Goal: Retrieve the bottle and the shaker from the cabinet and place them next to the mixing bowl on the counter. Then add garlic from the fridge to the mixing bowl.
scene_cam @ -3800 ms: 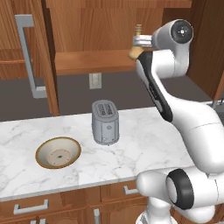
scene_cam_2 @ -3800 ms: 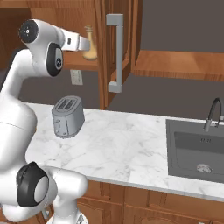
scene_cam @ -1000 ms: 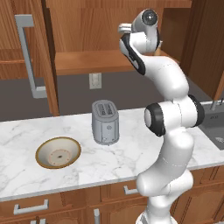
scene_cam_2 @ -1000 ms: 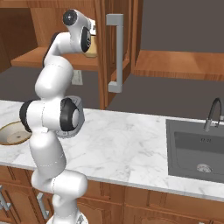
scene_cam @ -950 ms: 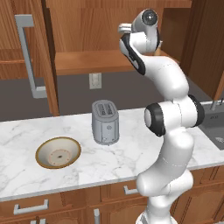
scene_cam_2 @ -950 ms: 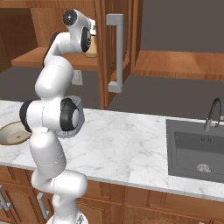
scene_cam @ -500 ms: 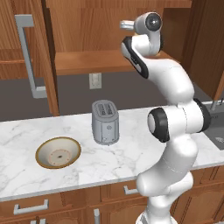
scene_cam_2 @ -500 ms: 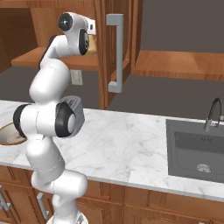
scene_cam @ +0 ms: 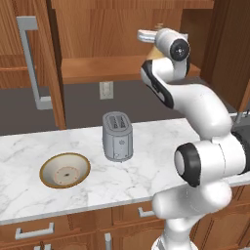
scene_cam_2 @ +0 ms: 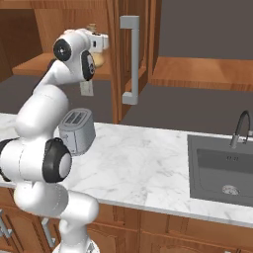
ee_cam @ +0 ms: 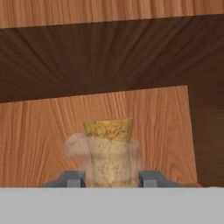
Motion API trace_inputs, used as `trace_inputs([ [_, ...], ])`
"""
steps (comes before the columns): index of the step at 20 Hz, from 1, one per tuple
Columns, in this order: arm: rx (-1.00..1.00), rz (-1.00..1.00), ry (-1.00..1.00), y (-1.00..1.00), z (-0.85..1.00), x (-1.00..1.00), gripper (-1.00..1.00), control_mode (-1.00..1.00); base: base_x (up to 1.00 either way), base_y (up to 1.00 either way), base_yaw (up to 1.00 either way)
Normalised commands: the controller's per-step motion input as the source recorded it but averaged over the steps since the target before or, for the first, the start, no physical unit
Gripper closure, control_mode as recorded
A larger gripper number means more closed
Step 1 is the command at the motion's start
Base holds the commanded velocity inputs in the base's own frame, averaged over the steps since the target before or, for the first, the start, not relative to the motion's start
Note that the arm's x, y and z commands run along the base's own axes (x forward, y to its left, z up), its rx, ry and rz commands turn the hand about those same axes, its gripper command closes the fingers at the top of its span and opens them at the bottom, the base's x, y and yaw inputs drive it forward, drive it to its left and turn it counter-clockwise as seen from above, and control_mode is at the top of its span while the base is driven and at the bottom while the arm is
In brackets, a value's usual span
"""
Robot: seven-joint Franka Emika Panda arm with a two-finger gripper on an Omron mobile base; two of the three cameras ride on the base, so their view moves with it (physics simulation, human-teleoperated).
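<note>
On the counter (scene_cam: 29,146), from the left: the mixing bowl (scene_cam: 65,170) sits at about 8 o'clock of the toaster (scene_cam: 117,136), well apart from it. Up at 1 o'clock of the toaster, inside the open cabinet (scene_cam: 102,68), my gripper (ee_cam: 111,178) has its jaws drawn in close on either side of the corked bottle (ee_cam: 109,151), so I judge I hold it. The shaker I cannot pick out.

Risks as I see them: the glass looks smooth, so a thin grip may let it slip. Pulling out carelessly could knock it against the cabinet door (scene_cam_2: 132,54) at my 3 o'clock. On the way down, the toaster stands between me and the bowl.
</note>
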Motion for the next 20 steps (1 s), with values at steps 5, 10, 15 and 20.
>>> trace_inputs([
  [5,0.00,0.00,0.04,0.25,0.19,-0.96,1.00,-1.00,0.00,0.00,0.00],
  [10,0.00,0.00,0.12,0.27,-0.66,-1.00,1.00,-1.00,0.00,0.00,0.00],
  [15,0.01,0.00,0.03,0.28,-0.49,-1.00,1.00,-1.00,0.00,0.00,0.00],
  [20,0.00,0.00,0.00,0.44,-0.64,-1.00,1.00,-1.00,0.00,0.00,0.00],
])
